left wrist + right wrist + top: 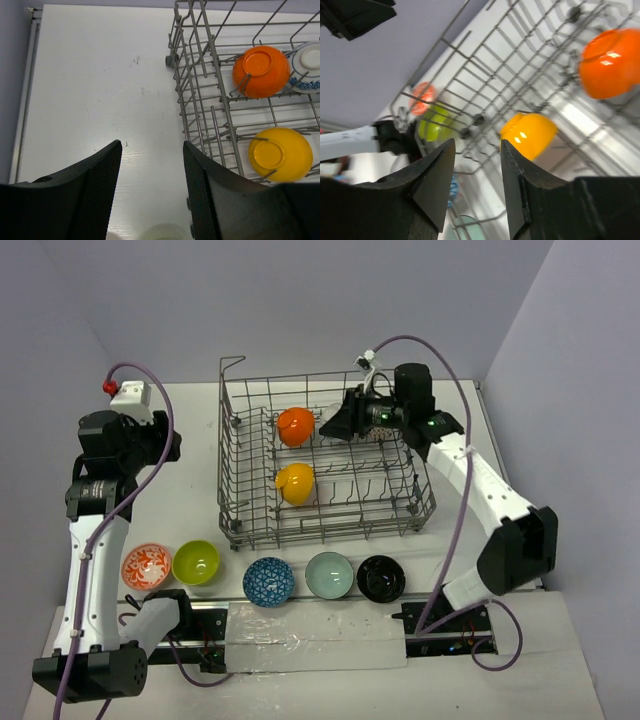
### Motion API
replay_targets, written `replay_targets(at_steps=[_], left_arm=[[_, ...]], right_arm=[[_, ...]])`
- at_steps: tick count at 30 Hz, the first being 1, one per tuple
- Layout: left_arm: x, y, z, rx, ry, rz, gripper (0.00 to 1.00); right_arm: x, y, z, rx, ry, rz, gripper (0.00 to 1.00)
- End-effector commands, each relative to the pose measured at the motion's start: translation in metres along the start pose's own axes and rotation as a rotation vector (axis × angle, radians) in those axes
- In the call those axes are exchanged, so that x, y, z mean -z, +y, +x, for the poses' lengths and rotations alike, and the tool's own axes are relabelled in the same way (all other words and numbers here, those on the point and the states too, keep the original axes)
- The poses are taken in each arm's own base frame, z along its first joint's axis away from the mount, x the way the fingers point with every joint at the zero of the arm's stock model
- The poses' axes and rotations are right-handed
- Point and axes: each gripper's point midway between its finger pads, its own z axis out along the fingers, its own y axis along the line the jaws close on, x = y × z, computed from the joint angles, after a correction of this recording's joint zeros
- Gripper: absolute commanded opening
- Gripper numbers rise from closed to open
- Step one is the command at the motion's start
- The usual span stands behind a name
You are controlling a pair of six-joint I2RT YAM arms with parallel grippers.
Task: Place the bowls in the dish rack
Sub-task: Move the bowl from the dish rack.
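- The dish rack (330, 525) is standing on the desk (90, 75) and is carrying four bowls. An orange bowl (296, 426) is leaning among the tines toward the rack's far side. A yellow bowl (295, 483) is leaning nearer the rack's front, and a white-patterned bowl (307, 65) is sitting just right of the orange one, with a beige-patterned bowl farther right.
- Five bowls are waiting in a row on the desk just outside the rack's near wall. From the rack's left corner rightward they are the red-and-white bowl (146, 565), lime green bowl (196, 562), blue-patterned bowl (268, 581), pale teal bowl (329, 574) and glossy black bowl (381, 578).
- The right gripper (477, 142) is hovering over the rack's far-right part, just beside the white-patterned bowl. It is released, with its fingers spread and nothing between them.
- The left gripper (151, 145) is also spread and empty, hanging over bare desk off the rack's left wall.
- The waiting row is lying on the rack's near side, so the whole depth of the rack is separating the right gripper from it. The left gripper, outside the rack's left wall, is looking nearer to the row's left end, the red-and-white and lime green bowls. The black bowl, below the rack's near-right corner, is lying on the right arm's side.
- Being round, the bowls are offering no long axis, so a pinch on the rim is probably serving from any direction.
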Motion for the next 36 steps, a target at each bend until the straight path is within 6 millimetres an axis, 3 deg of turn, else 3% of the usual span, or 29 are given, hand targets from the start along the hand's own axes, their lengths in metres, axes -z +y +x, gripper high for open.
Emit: replay_targets(at_steps=[1, 2, 4, 5, 7, 12, 17, 22, 31, 36], left_arm=[[-0.001, -0.009, -0.003, -0.008, -0.029, 0.058, 0.57], [-0.001, -0.010, -0.003, -0.011, -0.031, 0.064, 0.57], [-0.002, -0.009, -0.002, -0.011, -0.032, 0.058, 0.57], [-0.003, -0.010, -0.002, -0.013, -0.030, 0.064, 0.57], [-0.003, -0.011, 0.000, -0.011, -0.023, 0.071, 0.57], [-0.002, -0.015, 0.000, -0.009, -0.030, 0.093, 0.57], [-0.009, -0.022, 0.002, -0.003, 0.004, 0.131, 0.56], [-0.015, -0.027, -0.002, -0.017, 0.014, 0.126, 0.54], [-0.030, -0.039, 0.000, -0.063, 0.052, 0.128, 0.53], [-0.036, -0.043, 0.006, -0.074, 0.076, 0.136, 0.53]], right_arm=[[0.033, -0.007, -0.008, 0.195, -0.005, 0.186, 0.50], [0.044, -0.002, -0.014, 0.232, -0.032, 0.223, 0.50], [0.061, -0.019, -0.020, 0.293, -0.064, 0.370, 0.50], [0.073, -0.016, -0.025, 0.323, -0.092, 0.410, 0.50], [0.092, -0.030, -0.031, 0.392, -0.115, 0.530, 0.50], [0.128, -0.045, -0.028, 0.405, -0.157, 0.671, 0.50], [0.158, -0.081, -0.018, 0.342, -0.121, 0.828, 0.49], [0.165, -0.114, 0.010, 0.319, -0.057, 0.910, 0.49], [0.179, -0.158, 0.028, 0.249, -0.029, 0.979, 0.49], [0.185, -0.168, 0.032, 0.248, -0.018, 1.011, 0.49]])
